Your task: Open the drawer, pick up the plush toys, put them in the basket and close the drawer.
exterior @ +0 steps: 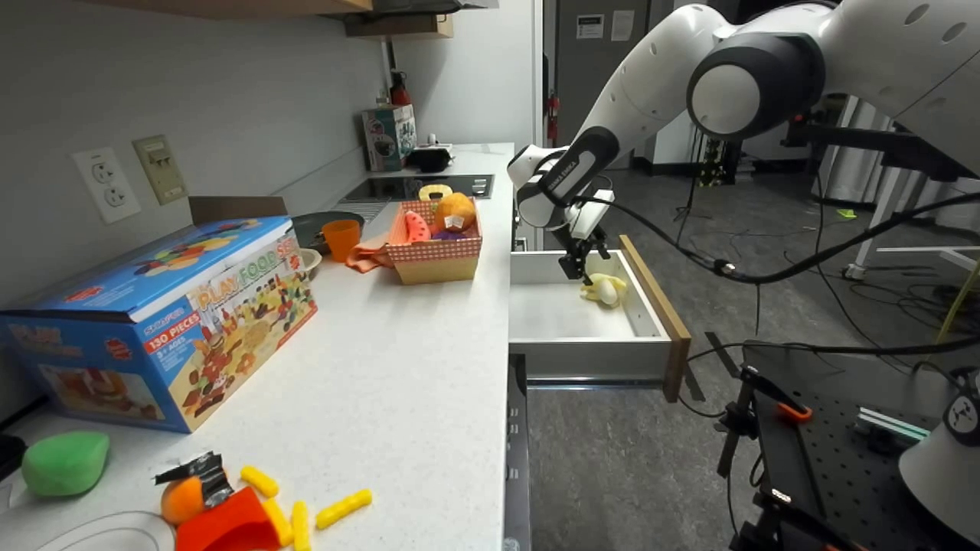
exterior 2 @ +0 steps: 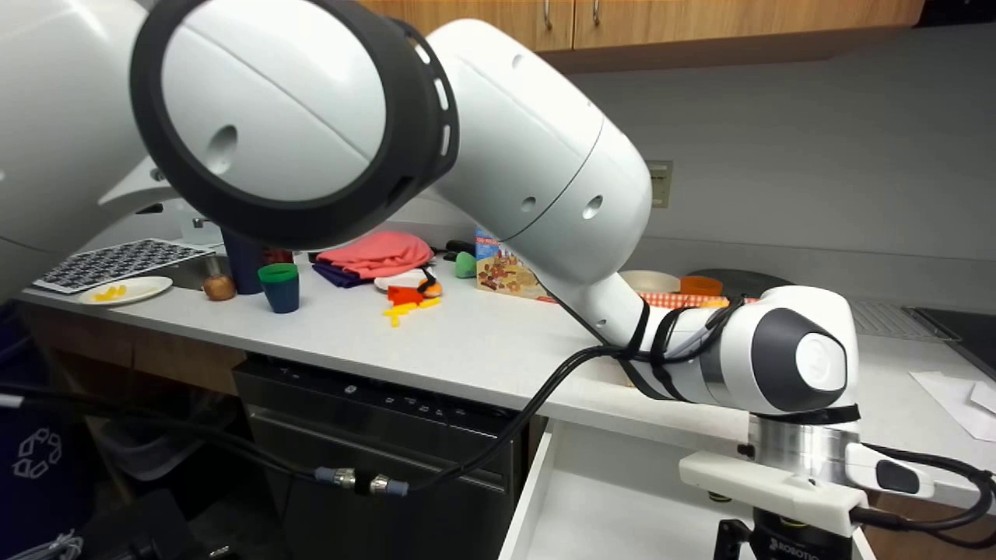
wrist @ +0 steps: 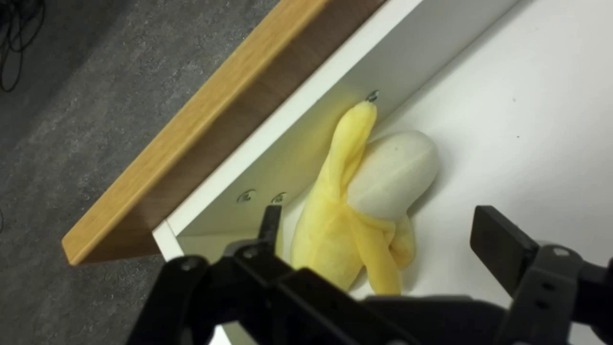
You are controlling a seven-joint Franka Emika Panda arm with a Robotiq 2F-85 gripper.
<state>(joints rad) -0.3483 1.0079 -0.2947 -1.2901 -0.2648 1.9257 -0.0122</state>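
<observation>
find the drawer [exterior: 547,314] pulled out below the worktop [exterior: 398,383], with wooden front and white inner walls. locate the pale yellow plush toy [wrist: 330,230] inside the drawer, on the white floor, close along the front wall and near a corner. note a grey-white rounded middle between yellow flaps. see the pincer [wrist: 380,227] released, with fingers [wrist: 500,244] spread wide to both sides of this toy in the wrist view; unable to confirm contact with the plush. locate the orange-brown plush toy [exterior: 455,213] in the basket [exterior: 436,270] on the worktop, near a red watermelon-like toy [exterior: 416,227]. note the orange cup [exterior: 341,239] near the basket, with an orange cloth [exterior: 371,258] between. find the blue toy box [exterior: 253,329] farther along the worktop, and yellow sticks [exterior: 344,509] well apart from the basket.
</observation>
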